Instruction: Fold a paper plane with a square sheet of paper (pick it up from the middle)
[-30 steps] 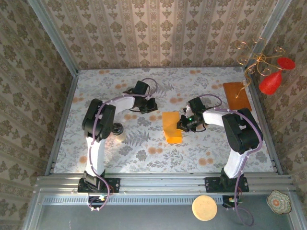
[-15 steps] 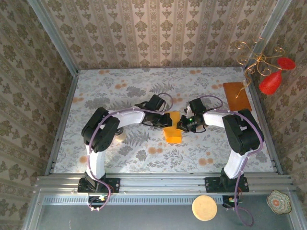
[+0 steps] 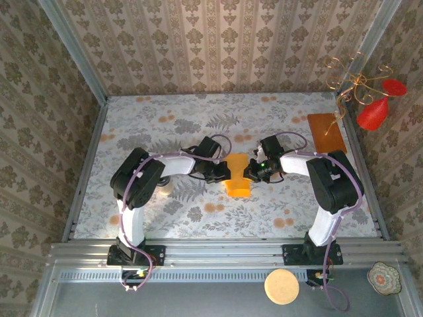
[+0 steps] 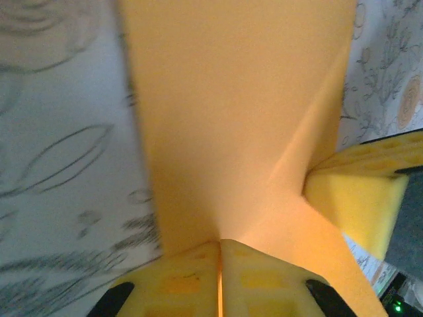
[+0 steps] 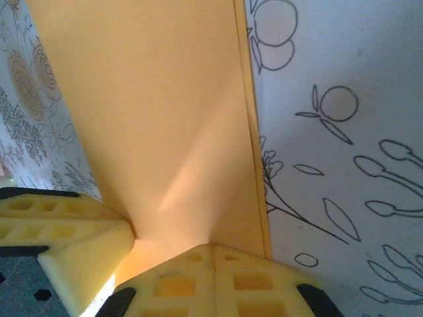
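The bright orange-yellow sheet of paper [image 3: 237,174], folded in half, lies between the two grippers at the table's middle. My left gripper [image 3: 223,171] is shut and presses down near its left edge, and the paper [image 4: 238,125] fans out from the closed yellow pads [image 4: 192,281]. Opposite it, my right gripper [image 3: 252,170] is shut and presses down near the right edge, where the sheet [image 5: 152,125] shows a doubled edge beside the pads [image 5: 218,281]. Each wrist view also catches the other gripper's yellow pad [image 4: 357,191] [image 5: 63,228] against the paper.
A darker brown-orange stiff board [image 3: 325,132] lies at the back right of the flowered tablecloth [image 3: 165,119]. A red and gold wire ornament [image 3: 367,99] hangs over the right wall. A round disc [image 3: 282,286] and a small dish [image 3: 384,276] sit beyond the front rail.
My left arm swung from the back left over to the paper and pressed down near its left edge. The sheet is now pressed down by both grippers and looks narrower from above.
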Controlling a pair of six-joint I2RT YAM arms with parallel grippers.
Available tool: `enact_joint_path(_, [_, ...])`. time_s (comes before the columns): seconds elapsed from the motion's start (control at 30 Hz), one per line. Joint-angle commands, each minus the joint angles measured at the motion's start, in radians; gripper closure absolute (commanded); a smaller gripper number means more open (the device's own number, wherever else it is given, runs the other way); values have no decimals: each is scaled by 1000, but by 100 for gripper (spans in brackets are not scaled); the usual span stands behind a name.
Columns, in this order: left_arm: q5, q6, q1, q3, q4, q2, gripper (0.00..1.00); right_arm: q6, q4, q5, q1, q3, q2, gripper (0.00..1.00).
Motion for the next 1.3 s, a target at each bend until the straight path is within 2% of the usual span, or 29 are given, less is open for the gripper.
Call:
enact_joint_path(0.0, [-67, 45, 57, -66, -147, -73, 89, 8, -125, 247, -15, -66, 92, 93])
enact_joint_path(0.17, [-41, 51, 35, -34, -114, -163, 88, 6, -126, 248, -15, -61, 92, 93])
enact_joint_path(0.27, [52, -17, 4, -7, -4, -127, 88, 7, -124, 250, -17, -58, 97, 93])
enact_joint_path(0.33, [74, -44, -24, 18, 34, -83, 88, 7, -123, 248, -17, -56, 101, 93])
enact_joint_path(0.47, [63, -45, -63, 52, 6, -7, 89, 8, -123, 248, -16, -57, 105, 93])
enact_joint_path(0.67, [11, -36, -76, -16, -28, 6, 89, 4, -126, 257, -22, -54, 112, 94])
enact_joint_path(1.03, [-50, -40, -42, -260, -81, -184, 89, 1, -131, 271, -32, -52, 113, 93])
enact_joint_path(1.17, [-53, -28, -49, -225, -46, -262, 89, -2, -136, 272, -32, -50, 111, 94])
enact_joint_path(1.27, [-56, -16, -62, -159, -14, -262, 89, 0, -137, 275, -32, -54, 107, 94])
